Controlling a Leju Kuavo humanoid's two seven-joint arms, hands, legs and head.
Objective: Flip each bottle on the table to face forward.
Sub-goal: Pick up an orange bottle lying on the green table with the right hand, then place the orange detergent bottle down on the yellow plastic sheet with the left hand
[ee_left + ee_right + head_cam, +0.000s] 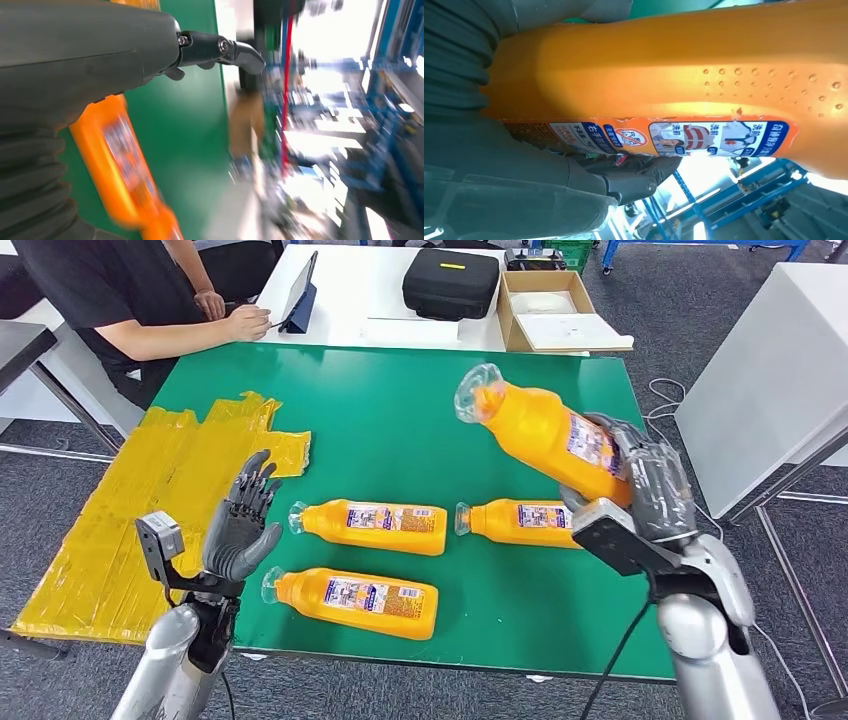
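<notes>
Bottle in the air: the right hand (640, 490) is gripping one orange bottle (545, 435) around its lower body and holding it clear of the green table (400, 410), neck tilted up and away toward the far edge. From the right wrist view the grey thumb and dark fingers (634, 180) are wrapping the base end, with the label's edge turned sideways; I judge it is being carried over to the left hand.

Why held there: lifting it off the surface is giving it room to reach the left hand without knocking its neighbours.

Bottles on the table: three are lying flat, necks pointing toward the robot's left. One (375, 527) is sitting in the middle, one (355, 602) nearer the front edge, and one (520, 521) just under the lifted bottle, partly hidden by the right wrist.

Labels: all three are showing printed labels upward; which face counts as the front is too small for me to tell.

Left hand: the left hand (243, 525) is standing upright over the table's left part, fingers spread and grasping nothing, near the necks of the two closer bottles but apart from them. It seems to be moving to meet the lifted bottle, ready to steady or take it.

Yellow sheeting (130, 510): crumpled plastic is covering the table's left corner.

Far side: a person (120, 300) is sitting at a white table with a tablet, beside a black case (450, 282) and an open cardboard box (550, 310).
</notes>
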